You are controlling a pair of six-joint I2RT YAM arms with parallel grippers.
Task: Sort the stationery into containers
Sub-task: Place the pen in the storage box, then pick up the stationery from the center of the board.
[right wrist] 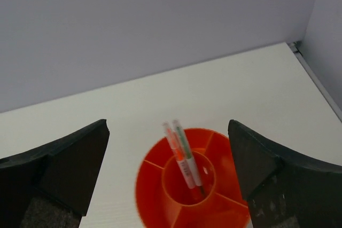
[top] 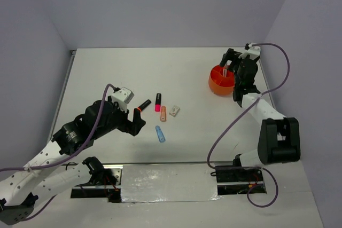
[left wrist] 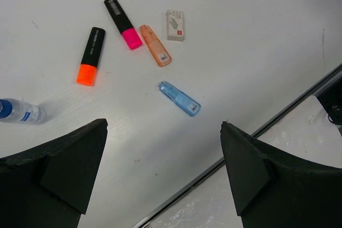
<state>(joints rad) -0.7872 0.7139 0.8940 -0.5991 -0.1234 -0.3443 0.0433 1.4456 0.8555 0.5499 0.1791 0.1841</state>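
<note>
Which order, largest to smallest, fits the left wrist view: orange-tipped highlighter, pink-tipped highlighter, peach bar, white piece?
1. Orange-tipped highlighter and pink-tipped highlighter, too alike to rank.
2. Peach bar, slightly shorter.
3. White piece, clearly smallest.

The left hand (left wrist: 163, 129) hung over the white counter (left wrist: 256, 36) with its two dark fingers spread wide. Beyond them lay an orange-tipped highlighter (left wrist: 91, 56), a pink-tipped highlighter (left wrist: 122, 23), a peach bar (left wrist: 155, 53) just beside its pink tip, and a white piece (left wrist: 175, 25) near the bar's far end. A light-blue strip (left wrist: 179, 99) lay apart, nearer the hand, and a small blue-capped bottle (left wrist: 18, 111) lay on its side at the left edge.
</note>
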